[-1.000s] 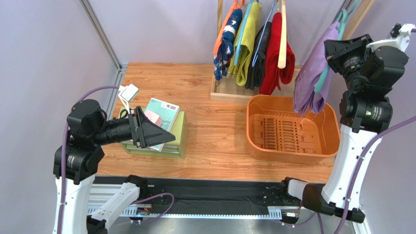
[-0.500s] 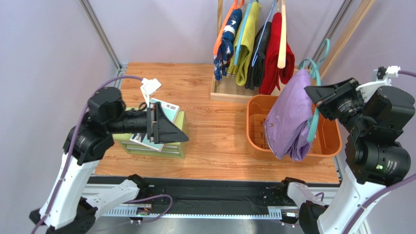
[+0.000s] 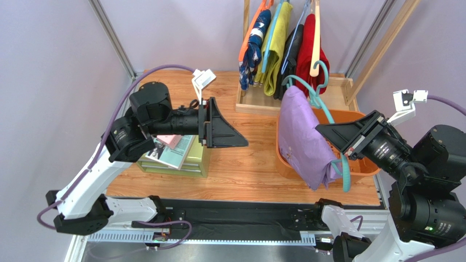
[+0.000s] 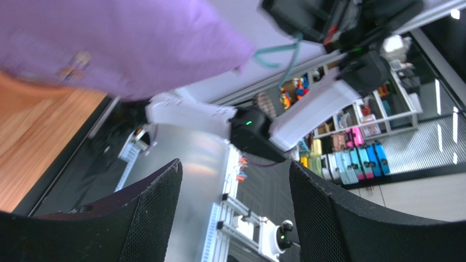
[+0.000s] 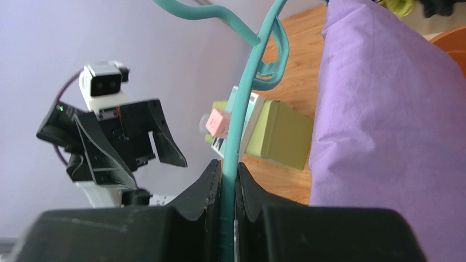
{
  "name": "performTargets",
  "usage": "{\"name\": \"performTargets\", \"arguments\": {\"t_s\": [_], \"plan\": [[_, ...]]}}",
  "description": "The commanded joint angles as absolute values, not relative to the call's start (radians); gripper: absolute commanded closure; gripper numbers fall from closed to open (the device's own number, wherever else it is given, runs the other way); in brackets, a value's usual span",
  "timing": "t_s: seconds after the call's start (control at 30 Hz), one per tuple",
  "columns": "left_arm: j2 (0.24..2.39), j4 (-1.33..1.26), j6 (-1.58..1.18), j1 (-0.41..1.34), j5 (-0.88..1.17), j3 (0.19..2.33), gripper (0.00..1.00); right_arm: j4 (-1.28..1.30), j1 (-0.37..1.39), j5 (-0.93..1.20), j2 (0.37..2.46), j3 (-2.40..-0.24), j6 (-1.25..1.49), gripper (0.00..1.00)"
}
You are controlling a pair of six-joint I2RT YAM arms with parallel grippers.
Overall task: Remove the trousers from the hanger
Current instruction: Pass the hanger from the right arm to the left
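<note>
Pinching the teal hanger (image 5: 237, 125) by its long bar, our right jaws are pressing together on it alone, and the right wrist view is showing the bar running straight out from between the fingers (image 5: 202, 191). We are holding it out like this so that the lilac trousers (image 3: 303, 136) are hanging free of the rack. They are draped over the hanger at centre right of the top view, above the left side of the orange basket (image 3: 358, 114) and clear of the surface (image 3: 246, 158). Whether the lowest fold is brushing the basket rim, we cannot tell.

Our left jaws are standing spread wide and gripping nothing, pointing rightward across the middle of the top view towards the cloth, near it but apart. In the left wrist view the lilac cloth is filling the upper left, beyond the two fingers (image 4: 147, 218) at the bottom of the frame. We are judging that the wide spread is there to take a broad bite of loose fabric while the right arm (image 3: 432, 158) is anchoring the hanger.

The red trousers (image 3: 312, 60), black trousers (image 3: 290, 65), yellow-green trousers (image 3: 276, 49) and navy trousers (image 3: 254, 49) are hanging on the rack at top centre, not yet taken.

We are reckoning the pull is not yet begun, since the lilac pair is sitting fully on its hanger. The next move is calling for a grip on a thick bunch of the drape, then a draw away from the bar. The thin cloth may be slipping from such a grip, or the hanger twisting in its narrow pinch
</note>
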State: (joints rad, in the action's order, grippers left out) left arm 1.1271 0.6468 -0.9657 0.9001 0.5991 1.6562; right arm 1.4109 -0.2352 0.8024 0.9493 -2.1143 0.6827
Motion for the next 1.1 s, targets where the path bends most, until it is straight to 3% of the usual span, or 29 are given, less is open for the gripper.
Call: {"name": "performTargets", "arguments": {"t_s": [0.0,0.27,0.53,0.93,1.07], "plan": [[1.26,0.465,-1.035,1.021,0.494,1.845,0.22,1.554,-0.238,1.006,0.916,-2.122,0.672,1.0],[1.454,0.436,-1.022,1.178,0.27,2.052,0.24,1.447,-0.241,1.112,0.838,-2.037,0.732,1.0],[1.493,0.459,-1.042,1.249,0.117,2.046,0.39,1.338,-0.242,1.132,0.787,-1.965,0.775,1.0],[1.474,0.446,-1.164,1.264,0.055,1.977,0.4,1.304,-0.242,1.138,0.766,-1.945,0.712,1.0],[1.418,0.434,-1.05,1.27,0.029,1.971,0.45,1.334,-0.242,1.106,0.768,-1.93,0.692,1.0]]}}
